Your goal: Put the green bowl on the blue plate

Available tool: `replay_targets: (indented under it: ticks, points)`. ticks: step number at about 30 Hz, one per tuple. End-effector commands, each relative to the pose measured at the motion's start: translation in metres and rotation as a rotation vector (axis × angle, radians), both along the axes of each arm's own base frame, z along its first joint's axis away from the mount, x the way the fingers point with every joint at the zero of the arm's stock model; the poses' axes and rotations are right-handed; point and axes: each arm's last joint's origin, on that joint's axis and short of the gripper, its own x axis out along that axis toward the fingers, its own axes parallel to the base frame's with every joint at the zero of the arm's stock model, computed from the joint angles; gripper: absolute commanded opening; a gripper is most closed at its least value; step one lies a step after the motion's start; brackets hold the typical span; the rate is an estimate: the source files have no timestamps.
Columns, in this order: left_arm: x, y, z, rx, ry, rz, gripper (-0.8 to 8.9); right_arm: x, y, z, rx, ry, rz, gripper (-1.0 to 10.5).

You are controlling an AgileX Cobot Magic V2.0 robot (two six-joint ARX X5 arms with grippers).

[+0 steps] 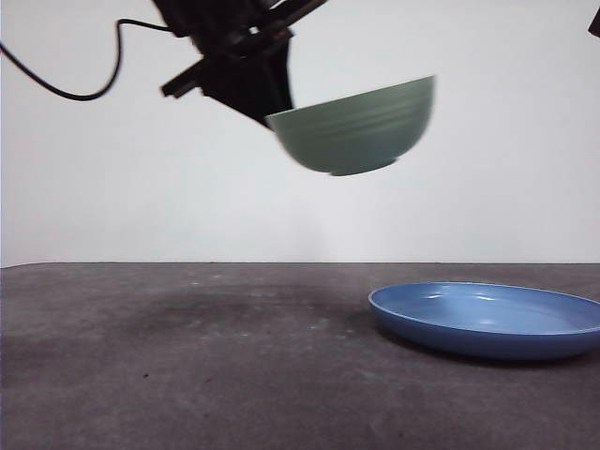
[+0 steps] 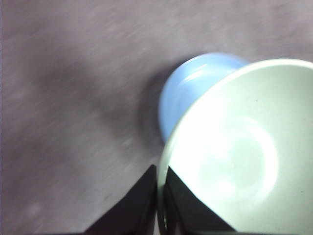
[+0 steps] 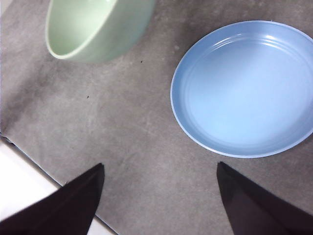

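The pale green bowl (image 1: 358, 127) hangs tilted high above the table, to the left of and above the blue plate (image 1: 487, 319). My left gripper (image 1: 267, 98) is shut on the bowl's left rim; in the left wrist view the jaws pinch the rim at the left gripper (image 2: 160, 205), with the green bowl (image 2: 244, 156) filling the lower right of the view and part of the blue plate (image 2: 188, 88) beneath it. The right wrist view shows the right gripper (image 3: 160, 196) open and holding nothing, above the table beside the blue plate (image 3: 247, 88), with the green bowl (image 3: 98, 27) farther off.
The dark grey tabletop (image 1: 187, 356) stretches left of the plate. A black cable (image 1: 84, 89) loops from the left arm at upper left. The table's edge (image 3: 29, 166) with white floor shows in the right wrist view. A black tip (image 1: 594, 23) sits at the top right corner.
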Motion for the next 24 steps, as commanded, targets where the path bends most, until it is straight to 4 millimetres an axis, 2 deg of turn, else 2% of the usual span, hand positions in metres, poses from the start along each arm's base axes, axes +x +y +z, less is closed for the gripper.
replay_targets:
  ticks: [1, 14, 20, 24]
  points:
    - [0.007, -0.019, -0.011, -0.011, 0.026, -0.007, 0.15, 0.0, 0.0, 0.006, 0.01, -0.02, -0.004, 3.7]
    - [0.044, -0.093, -0.044, 0.032, 0.08, -0.073, 0.15, -0.013, -0.002, 0.01, 0.014, -0.056, -0.015, 3.7]
    - [0.06, -0.12, -0.068, 0.065, 0.101, -0.09, 0.15, -0.017, -0.003, 0.011, -0.01, -0.062, -0.052, 3.7]
    - [0.065, -0.13, -0.082, 0.075, 0.109, -0.097, 0.15, -0.018, -0.004, 0.01, -0.013, -0.046, -0.052, 3.7]
